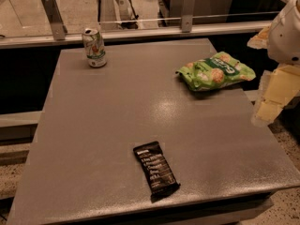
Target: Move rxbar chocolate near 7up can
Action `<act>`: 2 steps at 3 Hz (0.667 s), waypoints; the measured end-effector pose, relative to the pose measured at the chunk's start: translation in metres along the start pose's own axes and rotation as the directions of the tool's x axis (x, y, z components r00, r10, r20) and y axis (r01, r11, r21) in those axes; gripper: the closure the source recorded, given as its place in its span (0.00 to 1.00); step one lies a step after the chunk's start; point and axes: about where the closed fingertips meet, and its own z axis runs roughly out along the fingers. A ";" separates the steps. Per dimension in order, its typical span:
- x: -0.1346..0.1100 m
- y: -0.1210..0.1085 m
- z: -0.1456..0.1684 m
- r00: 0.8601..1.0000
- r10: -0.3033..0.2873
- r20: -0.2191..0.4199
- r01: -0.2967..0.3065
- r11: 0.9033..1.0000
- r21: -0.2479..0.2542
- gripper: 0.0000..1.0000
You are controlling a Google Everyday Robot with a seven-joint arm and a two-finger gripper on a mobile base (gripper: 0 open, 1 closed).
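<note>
The flat grey desk [117, 125] stands before a glass railing. At its right edge hangs the pale cream gripper [269, 104], touching nothing on the desk; I cannot tell whether it is spread or closed, and the arm above is cut off. The slim black rxbar chocolate wrapper with white text [156, 174] lies near the front edge, well apart from the small upright silvery 7up can [94, 48] at the far left corner, so grasping, carrying and placing all seem left to do.

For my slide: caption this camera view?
Flat black rxbar chocolate near grey table's front edge, silvery-white 7up can far left, green crinkly snack bag far right, gripper beside right edge.
</note>
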 end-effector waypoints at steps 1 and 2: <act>-0.021 0.018 0.011 0.999 0.003 0.049 -0.001 1.000 -0.028 0.00; -0.053 0.050 0.036 0.995 0.032 0.095 -0.025 0.996 -0.081 0.00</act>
